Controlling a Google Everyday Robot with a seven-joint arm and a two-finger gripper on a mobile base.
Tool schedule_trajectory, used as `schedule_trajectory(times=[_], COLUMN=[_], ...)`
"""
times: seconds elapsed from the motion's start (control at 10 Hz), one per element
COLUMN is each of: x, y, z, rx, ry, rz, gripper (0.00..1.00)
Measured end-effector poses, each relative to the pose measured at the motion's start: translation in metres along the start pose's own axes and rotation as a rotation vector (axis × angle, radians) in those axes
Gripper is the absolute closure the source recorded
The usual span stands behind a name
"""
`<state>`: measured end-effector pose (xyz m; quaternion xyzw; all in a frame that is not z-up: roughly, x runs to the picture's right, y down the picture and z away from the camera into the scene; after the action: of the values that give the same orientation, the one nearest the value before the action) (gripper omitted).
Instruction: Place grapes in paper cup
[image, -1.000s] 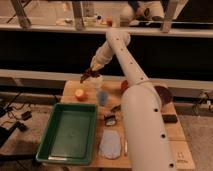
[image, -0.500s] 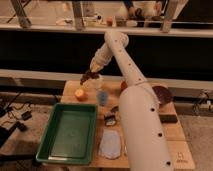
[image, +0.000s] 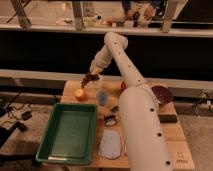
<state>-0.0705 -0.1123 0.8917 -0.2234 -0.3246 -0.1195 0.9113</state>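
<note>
My gripper (image: 90, 76) hangs at the back left of the wooden table (image: 170, 131), at the end of the white arm that reaches in from the lower right. It is shut on the grapes (image: 89, 78), a small dark reddish bunch at its fingertips, held well above the table. The paper cup (image: 96, 83), small and pale, stands right beside and slightly behind the gripper, partly hidden by it. The grapes are held higher than the cup, not inside it.
An orange-yellow fruit (image: 80, 94) lies in front of the gripper. A light blue cup (image: 102, 97) stands to its right. A green tray (image: 70, 132) fills the front left. A pale oval pad (image: 110, 144), a small dark object (image: 110, 119) and a dark bowl (image: 161, 94) are also on the table.
The gripper with the grapes has come down slightly. Nothing else has moved.
</note>
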Motion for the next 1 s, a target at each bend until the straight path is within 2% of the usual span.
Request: schedule_trajectory(times=[1.0], x=[0.01], y=[0.01], z=[0.015], rx=[-0.058], ry=[-0.015], rz=[0.039], gripper=[0.9])
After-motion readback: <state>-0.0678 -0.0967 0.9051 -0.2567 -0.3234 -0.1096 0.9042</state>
